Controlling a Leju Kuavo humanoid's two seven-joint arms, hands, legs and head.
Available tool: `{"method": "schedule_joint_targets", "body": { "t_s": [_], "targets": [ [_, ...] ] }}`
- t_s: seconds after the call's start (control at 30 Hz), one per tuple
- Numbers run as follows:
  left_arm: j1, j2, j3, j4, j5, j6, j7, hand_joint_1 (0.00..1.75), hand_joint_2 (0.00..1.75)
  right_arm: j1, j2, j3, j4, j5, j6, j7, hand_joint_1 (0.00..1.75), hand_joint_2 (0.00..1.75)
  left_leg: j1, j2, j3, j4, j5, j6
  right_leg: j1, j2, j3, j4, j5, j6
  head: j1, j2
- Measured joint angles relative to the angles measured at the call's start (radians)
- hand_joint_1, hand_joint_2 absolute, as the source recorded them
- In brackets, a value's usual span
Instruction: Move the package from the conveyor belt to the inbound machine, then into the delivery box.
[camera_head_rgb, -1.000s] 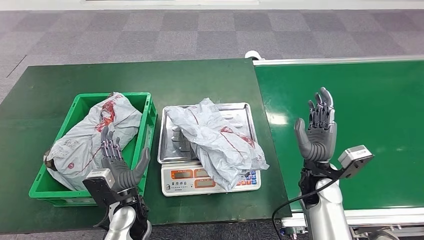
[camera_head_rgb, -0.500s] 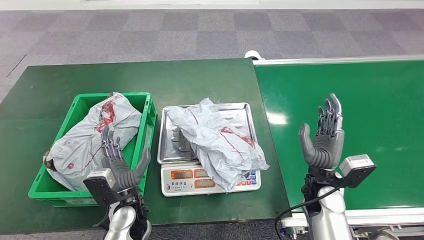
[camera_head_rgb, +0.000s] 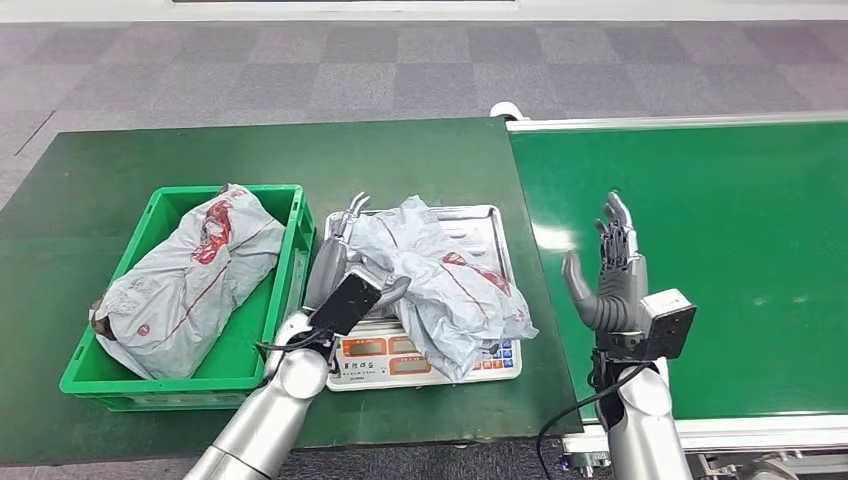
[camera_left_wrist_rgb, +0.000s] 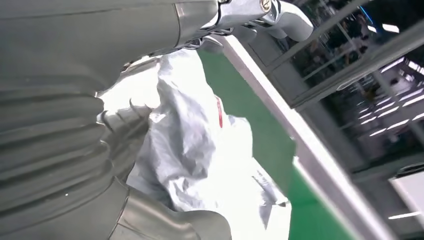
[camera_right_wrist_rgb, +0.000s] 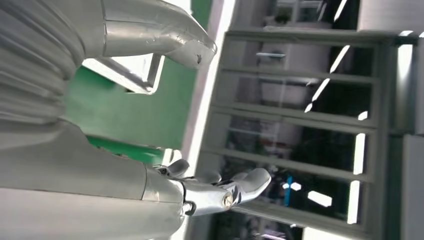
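Package (camera_head_rgb: 445, 285) lies crumpled on the scale (camera_head_rgb: 500, 225) tray, the scale just right of the green bin (camera_head_rgb: 292, 205). Left hand (camera_head_rgb: 345, 262) at the package's left edge beside the bin, fingers spread, touching or holding can't tell. Right hand (camera_head_rgb: 608, 275) released, raised over the conveyor belt (camera_head_rgb: 740, 230), right of the scale.

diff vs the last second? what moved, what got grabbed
The left robot hand swung from in front of the green crate across to the scale; it now reaches at the left edge of the grey package on the tray, fingers apart, grip not confirmed. The right robot hand drifted slightly left over the conveyor belt, open. Both packages, crate and scale stayed put.
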Motion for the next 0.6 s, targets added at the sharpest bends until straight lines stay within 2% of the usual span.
{"method": "schedule_joint_targets", "body": {
  "t_s": [0.17,0.47,0.6],
  "targets": [
    [-0.043,-0.005,-0.037,0.079,-0.144,-0.002,0.054,0.0,1.75,0.004,0.004,0.001,0.021,0.023,0.008,0.004,0.0,1.75,0.0,0.0,0.0,0.0,-0.001,0.0,0.0,0.0,-0.001,0.0,0.0,0.0,0.0,0.0],
    [-0.075,-0.021,-0.055,0.146,-0.208,-0.039,0.091,0.0,1.75,0.01,0.004,0.001,0.021,0.04,0.008,0.023,0.0,1.75,0.0,0.0,-0.001,0.0,-0.001,-0.001,0.0,0.0,-0.001,0.0,-0.001,0.0,0.0,0.0],
    [-0.103,-0.033,-0.078,0.201,-0.366,-0.043,0.199,0.0,1.75,0.032,0.004,0.0,0.012,0.047,0.01,0.034,0.0,1.75,0.0,0.0,0.0,0.0,-0.001,-0.001,0.0,0.0,-0.001,0.0,-0.001,0.0,0.0,0.0]
  ]
}}
